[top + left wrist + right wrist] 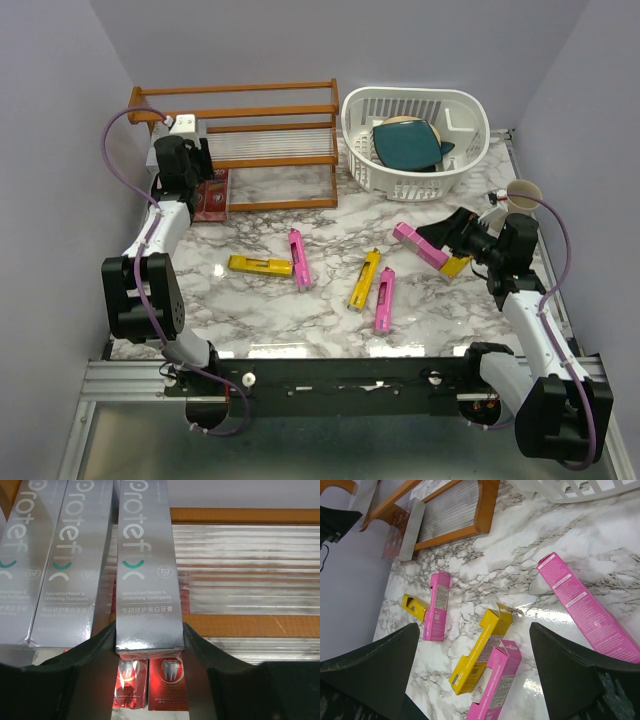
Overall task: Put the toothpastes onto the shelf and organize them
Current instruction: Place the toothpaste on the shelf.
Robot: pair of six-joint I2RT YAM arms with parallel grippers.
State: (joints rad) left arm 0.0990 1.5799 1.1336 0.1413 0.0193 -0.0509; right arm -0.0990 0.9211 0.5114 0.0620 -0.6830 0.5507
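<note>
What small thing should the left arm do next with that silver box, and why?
Probably open the left gripper and let go: the silver box it clamps already sits lined up beside two other silver boxes at the shelf.

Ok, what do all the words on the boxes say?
"Protef": large letters on the silver carton in the left gripper, and on two silver cartons beside it.
"Specialized Repair & Whitening Toothpaste": small print lower on the held carton, with Chinese characters beneath.
Pink cartons, yellow cartons, red cartons: print too blurred to read.
</note>
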